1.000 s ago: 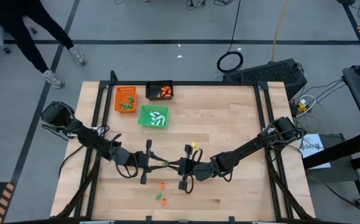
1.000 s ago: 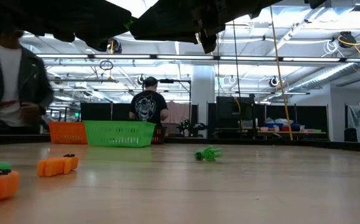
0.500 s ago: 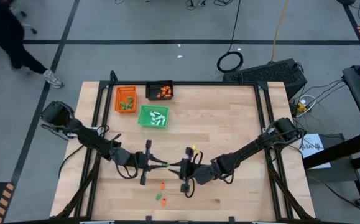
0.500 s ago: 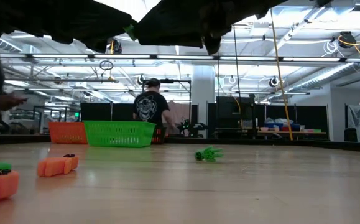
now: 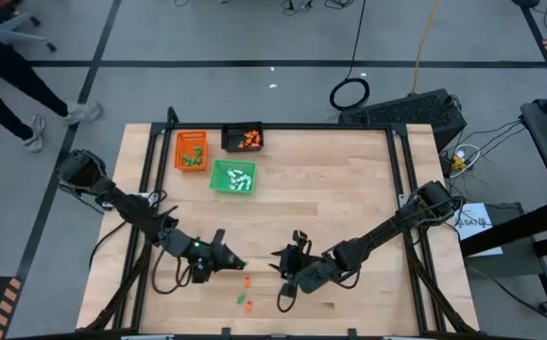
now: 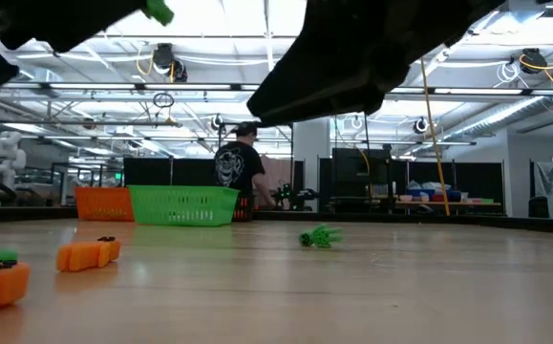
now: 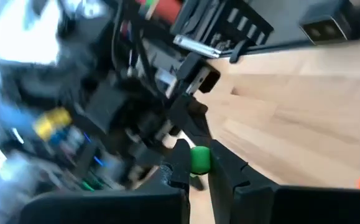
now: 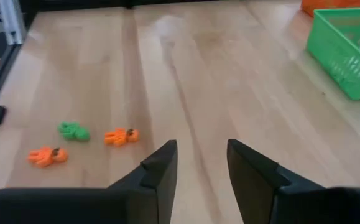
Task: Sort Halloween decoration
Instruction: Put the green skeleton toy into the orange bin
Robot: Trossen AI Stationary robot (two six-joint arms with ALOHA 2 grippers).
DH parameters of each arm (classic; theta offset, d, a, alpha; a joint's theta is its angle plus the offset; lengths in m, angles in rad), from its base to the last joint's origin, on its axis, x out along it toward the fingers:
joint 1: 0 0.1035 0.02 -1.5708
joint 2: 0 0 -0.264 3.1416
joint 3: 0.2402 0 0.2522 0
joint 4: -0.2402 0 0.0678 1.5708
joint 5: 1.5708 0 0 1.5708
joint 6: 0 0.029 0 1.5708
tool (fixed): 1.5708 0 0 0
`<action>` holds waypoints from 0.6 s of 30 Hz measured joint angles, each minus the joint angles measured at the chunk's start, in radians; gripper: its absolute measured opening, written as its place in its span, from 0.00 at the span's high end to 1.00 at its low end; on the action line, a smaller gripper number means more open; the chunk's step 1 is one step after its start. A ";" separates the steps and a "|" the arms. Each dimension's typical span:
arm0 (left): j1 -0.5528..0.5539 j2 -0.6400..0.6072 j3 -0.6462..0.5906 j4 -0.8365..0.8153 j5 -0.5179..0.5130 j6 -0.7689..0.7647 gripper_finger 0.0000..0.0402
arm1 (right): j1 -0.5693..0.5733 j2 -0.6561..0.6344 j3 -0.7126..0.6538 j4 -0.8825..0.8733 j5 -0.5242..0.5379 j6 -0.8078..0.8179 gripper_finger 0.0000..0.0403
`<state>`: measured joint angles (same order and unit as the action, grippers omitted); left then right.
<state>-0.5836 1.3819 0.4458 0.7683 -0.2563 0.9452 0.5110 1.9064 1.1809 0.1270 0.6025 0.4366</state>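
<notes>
My left gripper [image 5: 237,262] hangs over the table's near middle, shut on a small green decoration piece [image 7: 199,158], which also shows high up in the low view [image 6: 159,11]. My right gripper [image 8: 198,163] faces it from the right [image 5: 279,268], open, with nothing between its fingers. On the wood below them lie loose pieces: an orange one [image 5: 246,281], a green one [image 8: 74,130] and another orange one [image 8: 46,155]. A green spidery piece [image 6: 321,235] lies farther off. My left gripper pinches the green piece [image 7: 201,163] between the free ends of its two fingers. The fingers lie about level and point toward the table's right side. The piece is lifted well clear of the table.
At the far left stand three small trays: orange [image 5: 191,149], black [image 5: 244,138] and green [image 5: 232,177], each with pieces inside. People move in the room beyond the table [image 6: 236,164]. Bare wood stretches across the table's right half.
The two grippers met fingertip to fingertip over the middle with the green piece between them. My left gripper shut on it, rolled about its own line and drew back toward the near left. My right gripper opened, let go and sank toward the near edge.
</notes>
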 joint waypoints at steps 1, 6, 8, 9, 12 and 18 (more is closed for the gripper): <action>-0.008 0.000 0.000 0.005 0.001 0.068 0.95 | 0.007 0.000 0.000 0.002 0.001 0.000 0.69; -0.036 0.000 0.000 0.016 0.002 0.193 0.95 | 0.034 0.000 0.000 0.004 0.052 -0.002 0.69; -0.044 0.000 0.000 0.022 0.002 0.196 0.95 | 0.039 0.000 0.000 0.005 0.058 -0.002 0.69; -0.048 0.000 0.000 0.028 0.002 0.196 0.95 | 0.041 0.000 0.000 0.004 0.058 -0.001 0.69; -0.055 0.000 0.000 0.035 0.002 0.196 0.95 | 0.042 0.000 0.000 0.006 0.058 0.000 0.69; -0.059 0.000 0.000 0.038 0.002 0.189 0.95 | 0.042 0.000 0.000 0.007 0.057 0.008 0.69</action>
<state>-0.6426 1.3823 0.4458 0.8066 -0.2539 1.1343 0.5529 1.9064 1.1809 0.1337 0.6594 0.4446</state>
